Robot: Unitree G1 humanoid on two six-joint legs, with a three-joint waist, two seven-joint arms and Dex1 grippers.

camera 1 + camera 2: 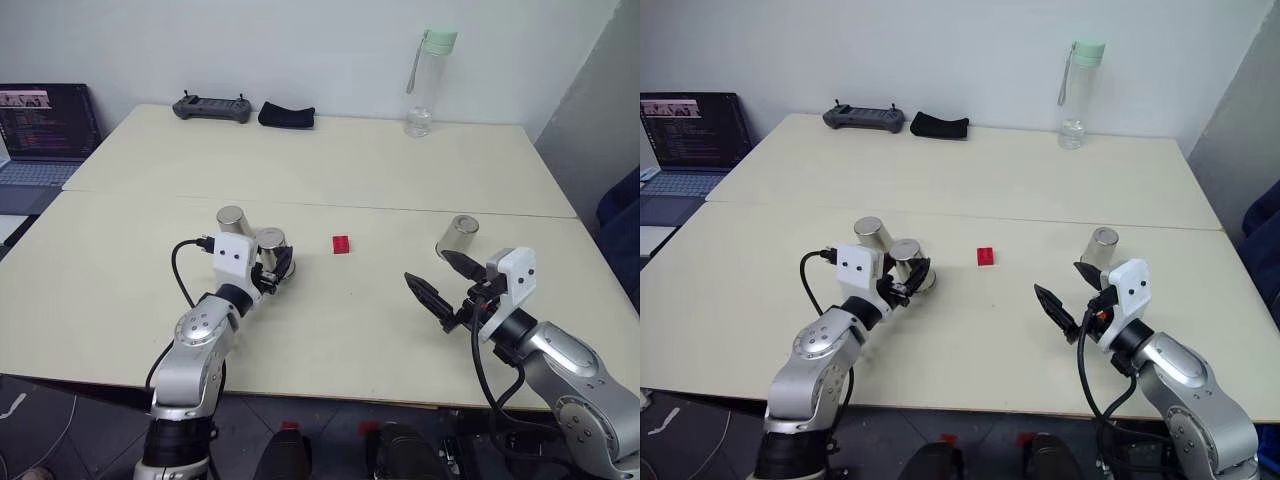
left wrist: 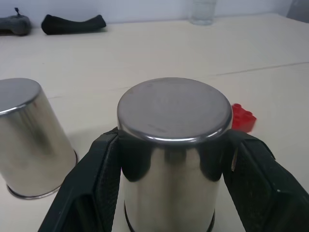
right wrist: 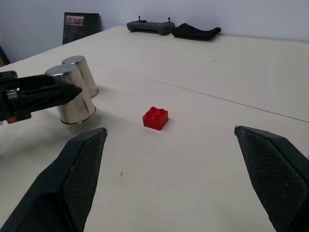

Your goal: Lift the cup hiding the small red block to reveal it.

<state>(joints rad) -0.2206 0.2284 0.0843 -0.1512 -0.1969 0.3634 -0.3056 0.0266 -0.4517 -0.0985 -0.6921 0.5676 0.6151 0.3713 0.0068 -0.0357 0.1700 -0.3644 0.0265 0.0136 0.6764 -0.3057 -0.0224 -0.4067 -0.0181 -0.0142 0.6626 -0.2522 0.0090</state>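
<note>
Evidently light, rigid, slippery: cup (image 2: 174,145) pinched mid-wall by left gripper (image 1: 272,268), small red block (image 1: 341,244) exposed beside; right gripper (image 1: 440,283) spread, empty.

My left gripper (image 2: 169,193) clamped on inverted silver cup (image 2: 174,145), one black finger (image 2: 84,188) pressed to each side, flat base facing camera. I see second, identical cup (image 2: 29,135) standing mouth-down on cream table (image 2: 145,63) just beside held one, apart from it. Small red block (image 2: 242,117), studded like toy brick, lies uncovered on table just behind held cup. Far edge: black pouch (image 2: 72,23), dark controller (image 2: 14,23), base of clear bottle (image 2: 203,12).
</note>
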